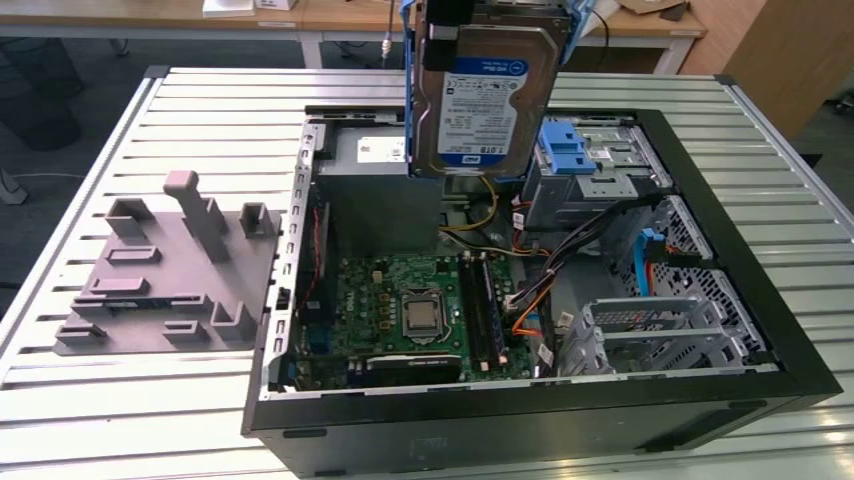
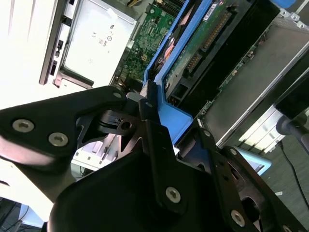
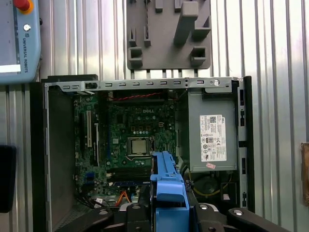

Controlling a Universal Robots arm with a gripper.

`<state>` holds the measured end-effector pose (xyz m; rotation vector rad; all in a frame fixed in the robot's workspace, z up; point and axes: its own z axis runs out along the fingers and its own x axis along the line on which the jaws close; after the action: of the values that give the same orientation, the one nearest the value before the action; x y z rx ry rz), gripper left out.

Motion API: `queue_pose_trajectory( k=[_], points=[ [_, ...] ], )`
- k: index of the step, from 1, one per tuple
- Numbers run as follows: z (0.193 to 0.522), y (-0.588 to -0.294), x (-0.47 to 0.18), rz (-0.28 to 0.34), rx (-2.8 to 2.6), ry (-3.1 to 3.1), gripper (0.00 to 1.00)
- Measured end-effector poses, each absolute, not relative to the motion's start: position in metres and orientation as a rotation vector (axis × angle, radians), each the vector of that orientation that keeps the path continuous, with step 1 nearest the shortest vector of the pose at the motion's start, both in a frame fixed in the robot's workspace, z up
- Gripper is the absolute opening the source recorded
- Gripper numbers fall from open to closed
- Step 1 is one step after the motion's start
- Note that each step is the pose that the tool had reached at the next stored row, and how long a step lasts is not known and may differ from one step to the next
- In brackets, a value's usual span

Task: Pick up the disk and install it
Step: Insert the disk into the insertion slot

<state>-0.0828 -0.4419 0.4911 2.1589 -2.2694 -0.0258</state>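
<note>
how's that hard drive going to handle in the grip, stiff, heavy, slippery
Likely rigid: the disk hangs straight above the open case with no sag. Probably dense for its size, given its metal body. The gripper clamps its blue plastic rails, which may be smooth, so some slip is possible.

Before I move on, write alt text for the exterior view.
A flat silver hard drive with a white-and-blue label and blue plastic rails hangs upright above an open black computer case lying on a slatted metal table. A green motherboard shows inside; a grey moulded fixture sits at the exterior view's left.
</note>
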Motion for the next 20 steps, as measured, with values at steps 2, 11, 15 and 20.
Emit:
queue_pose_trajectory(
  k=[2,11,15,20],
  points=[
    [0.491,-0.442,-0.083,-0.026,2.159,-2.269,0.36],
    [0.491,-0.442,-0.077,-0.025,2.159,-2.269,0.36],
    [0.490,-0.442,-0.068,-0.026,2.159,-2.269,0.36],
    [0.488,-0.450,-0.068,-0.025,2.159,-2.269,0.36]
  ],
)
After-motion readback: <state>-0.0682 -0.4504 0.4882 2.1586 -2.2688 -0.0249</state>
